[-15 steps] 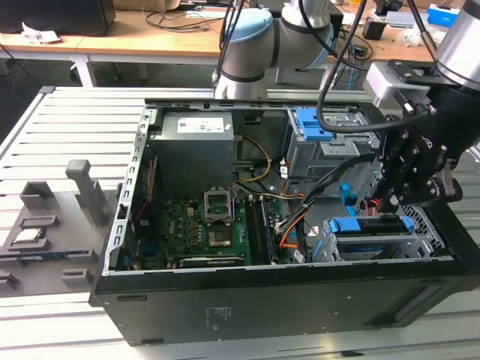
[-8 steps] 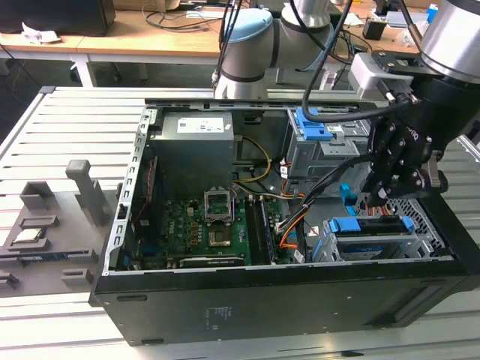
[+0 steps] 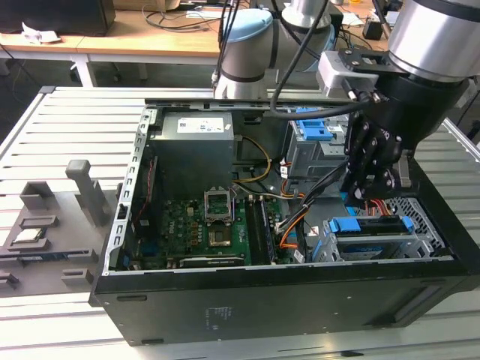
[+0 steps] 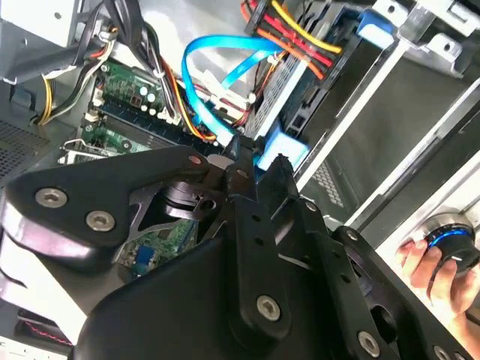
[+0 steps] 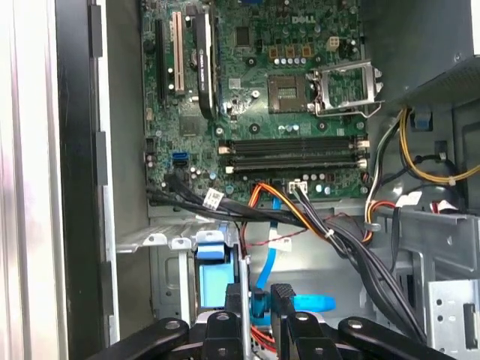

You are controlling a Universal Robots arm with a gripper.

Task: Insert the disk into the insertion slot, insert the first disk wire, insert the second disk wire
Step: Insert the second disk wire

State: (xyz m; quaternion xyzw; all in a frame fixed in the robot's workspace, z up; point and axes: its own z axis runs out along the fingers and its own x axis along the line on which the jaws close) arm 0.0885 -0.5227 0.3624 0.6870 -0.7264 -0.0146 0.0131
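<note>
The exterior view shows the black multi-link gripper (image 3: 373,196) reaching down into the open black computer case (image 3: 300,300), just behind the silver-grey hard disk clipped in its bright blue plastic bracket (image 3: 371,226), which already sits inside the wide, low perforated silver insertion slot (image 3: 420,217) at that view's right. In the first wrist view the fingertips (image 5: 234,298) stand close together, pinching the thin flat light-blue second disk wire (image 5: 264,279) near its plug. The red, orange and black first disk wire (image 4: 300,37) runs to the disk's rear edge, away from the green motherboard (image 5: 262,90).
</note>
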